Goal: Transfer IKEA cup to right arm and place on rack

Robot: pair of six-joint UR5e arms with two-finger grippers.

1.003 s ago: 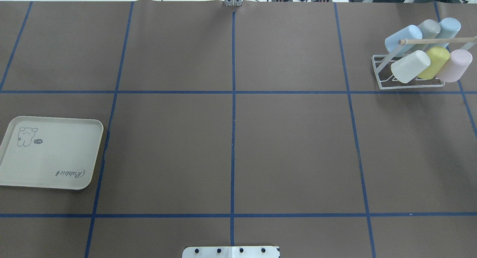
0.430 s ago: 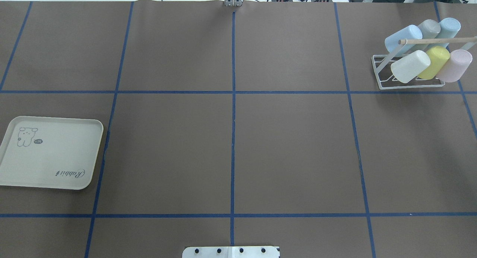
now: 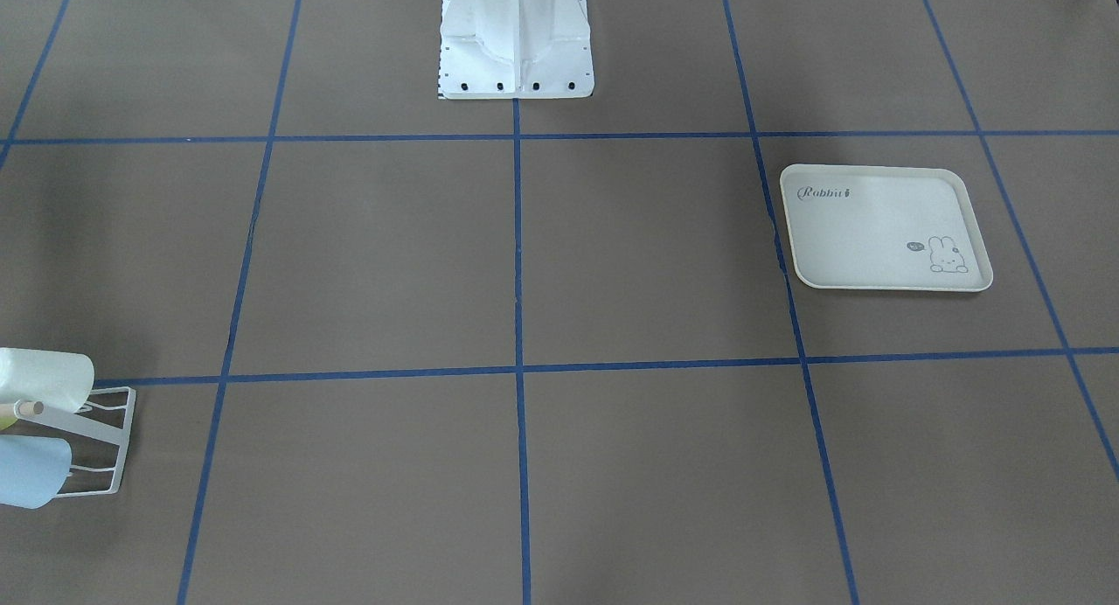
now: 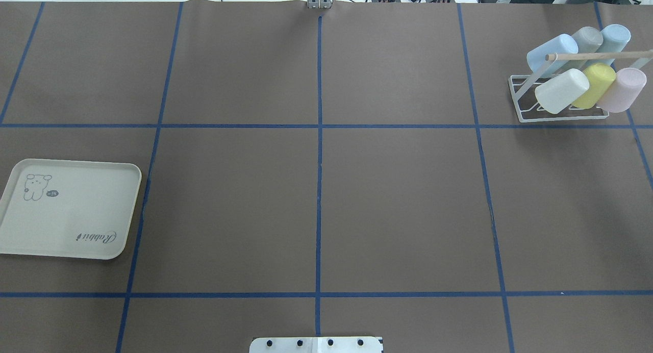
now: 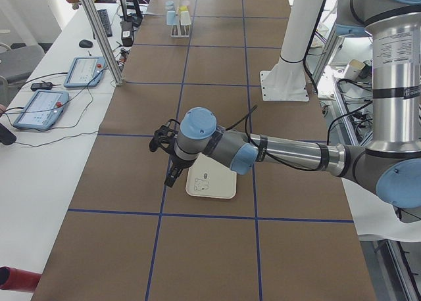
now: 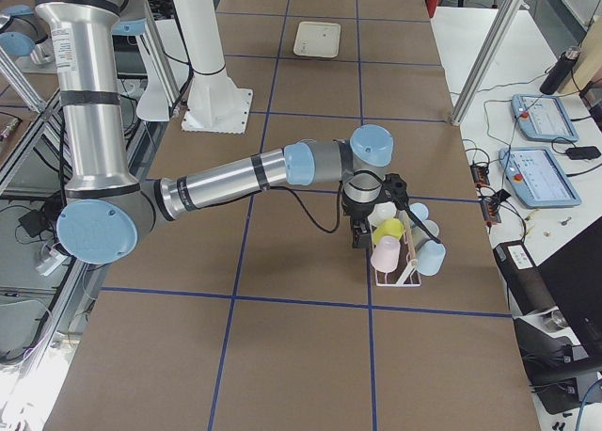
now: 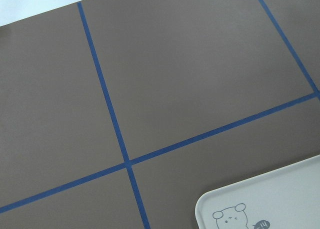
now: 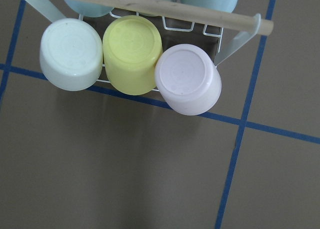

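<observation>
The white wire rack (image 4: 561, 116) with a wooden bar along its top stands at the far right and holds several pastel cups, tilted: white (image 4: 561, 91), yellow (image 4: 594, 85), pink (image 4: 621, 89) and three bluish or grey ones behind. The right wrist view looks down on the white (image 8: 71, 54), yellow (image 8: 132, 54) and pink (image 8: 188, 79) cup bottoms. My right gripper (image 6: 359, 238) hangs just beside the rack (image 6: 395, 276); I cannot tell if it is open. My left gripper (image 5: 170, 176) hovers at the tray's edge; I cannot tell its state. Neither gripper visibly holds a cup.
A cream rabbit-print tray (image 4: 71, 210) lies at the left with nothing on it; it also shows in the front view (image 3: 883, 229) and its corner in the left wrist view (image 7: 265, 204). The robot's base plate (image 4: 316, 345) sits at the near edge.
</observation>
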